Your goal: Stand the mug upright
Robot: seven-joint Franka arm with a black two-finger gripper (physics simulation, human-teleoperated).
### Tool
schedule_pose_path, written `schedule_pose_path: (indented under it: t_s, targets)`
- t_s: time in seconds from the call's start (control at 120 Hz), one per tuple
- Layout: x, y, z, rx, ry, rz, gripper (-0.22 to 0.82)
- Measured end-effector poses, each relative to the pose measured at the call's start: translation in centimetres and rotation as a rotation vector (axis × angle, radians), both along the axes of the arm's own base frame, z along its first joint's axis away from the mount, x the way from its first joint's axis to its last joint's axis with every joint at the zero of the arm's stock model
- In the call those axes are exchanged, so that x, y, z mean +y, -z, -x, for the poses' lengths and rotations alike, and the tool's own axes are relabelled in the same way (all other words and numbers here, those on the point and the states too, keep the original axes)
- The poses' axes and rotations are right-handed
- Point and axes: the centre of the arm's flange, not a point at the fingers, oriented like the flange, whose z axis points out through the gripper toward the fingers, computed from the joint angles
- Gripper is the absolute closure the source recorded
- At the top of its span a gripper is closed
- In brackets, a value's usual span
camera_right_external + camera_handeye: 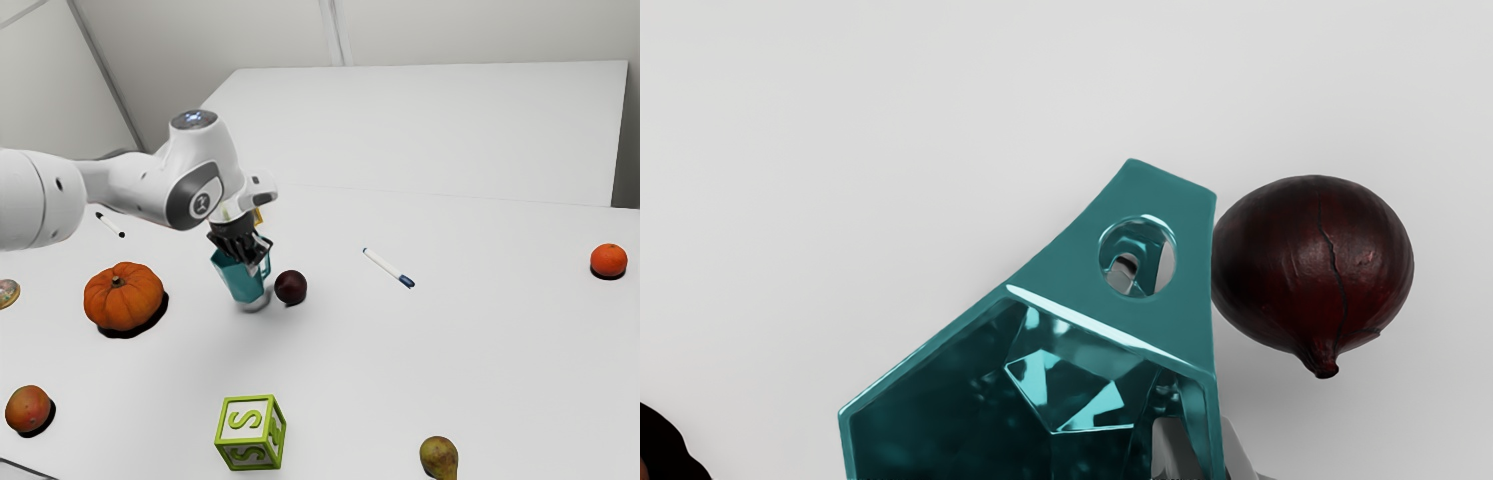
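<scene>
- Left of centre in the exterior view: 1 teal mug (241,281), mouth upward, at the gripper (243,250); opening and hold cannot be told.
- Just right: 1 red onion (291,287).

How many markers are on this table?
2. One marker lies past the onion, toward the exterior view's right; the other marker lies beyond the pumpkin. The arm may hide more.

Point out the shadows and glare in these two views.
Exterior view: hard black shadows hug the undersides of the pumpkin and the orange fruit, while the table is pale and evenly lit. Wrist view: bright glare streaks the mug's rim and facets; the dark red onion has only dull highlights.
</scene>
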Motion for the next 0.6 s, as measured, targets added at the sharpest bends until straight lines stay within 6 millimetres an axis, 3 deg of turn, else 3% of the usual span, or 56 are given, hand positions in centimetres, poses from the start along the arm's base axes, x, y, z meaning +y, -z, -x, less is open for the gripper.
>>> schedule_pose_path:
  t_s: [0.6]
  targets:
    - [0.4, 1.8, -0.3, 0.012, -0.054, 0.018, 0.78]
